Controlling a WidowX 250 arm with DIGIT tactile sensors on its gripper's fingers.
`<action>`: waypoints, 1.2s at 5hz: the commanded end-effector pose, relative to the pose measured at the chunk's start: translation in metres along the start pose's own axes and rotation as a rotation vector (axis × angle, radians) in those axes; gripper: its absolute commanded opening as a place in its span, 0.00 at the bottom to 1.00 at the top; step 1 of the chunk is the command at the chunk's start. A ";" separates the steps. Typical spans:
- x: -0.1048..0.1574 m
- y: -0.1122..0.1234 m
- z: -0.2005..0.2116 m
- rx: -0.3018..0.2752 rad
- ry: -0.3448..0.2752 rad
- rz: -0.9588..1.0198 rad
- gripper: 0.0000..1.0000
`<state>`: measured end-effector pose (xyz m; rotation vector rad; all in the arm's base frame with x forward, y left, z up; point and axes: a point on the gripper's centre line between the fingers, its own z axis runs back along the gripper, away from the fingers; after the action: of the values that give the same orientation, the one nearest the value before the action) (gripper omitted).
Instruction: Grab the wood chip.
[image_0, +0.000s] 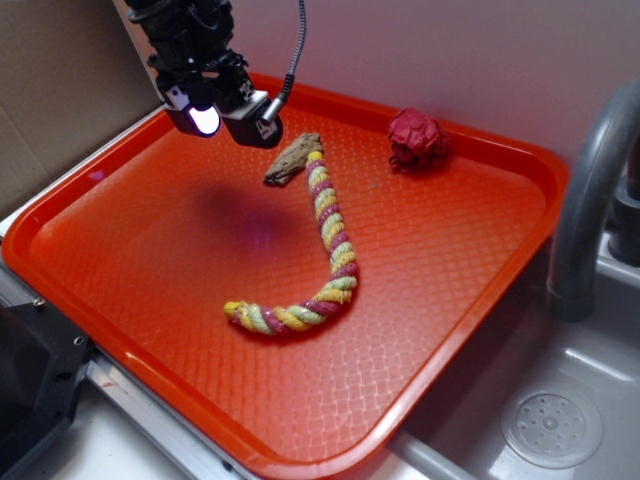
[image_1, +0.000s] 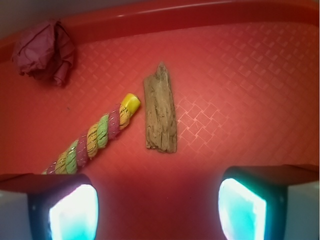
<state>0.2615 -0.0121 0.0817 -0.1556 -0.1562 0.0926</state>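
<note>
The wood chip (image_0: 292, 160) is a small flat grey-brown piece lying on the red tray (image_0: 150, 260) near its far edge, close beside the top end of the rope. In the wrist view the wood chip (image_1: 160, 109) lies lengthwise just ahead of the jaws, a little right of the rope's yellow tip. My gripper (image_0: 232, 120) hovers above the tray, left of the chip and off its surface. In the wrist view my gripper (image_1: 157, 210) is open and empty, its two lit fingertips wide apart with bare tray between them.
A yellow, pink and green twisted rope (image_0: 325, 250) curves from the chip toward the tray's front. A dark red wrinkly ball (image_0: 417, 139) sits at the tray's far right. A grey faucet (image_0: 590, 200) and a sink basin (image_0: 550, 420) stand to the right.
</note>
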 end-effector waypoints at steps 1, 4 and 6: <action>0.017 -0.014 -0.026 -0.012 -0.007 -0.096 1.00; 0.020 -0.026 -0.079 0.039 0.046 -0.164 1.00; 0.032 -0.023 -0.097 0.116 0.048 -0.105 0.87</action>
<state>0.3190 -0.0384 0.0081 -0.0345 -0.1536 0.0164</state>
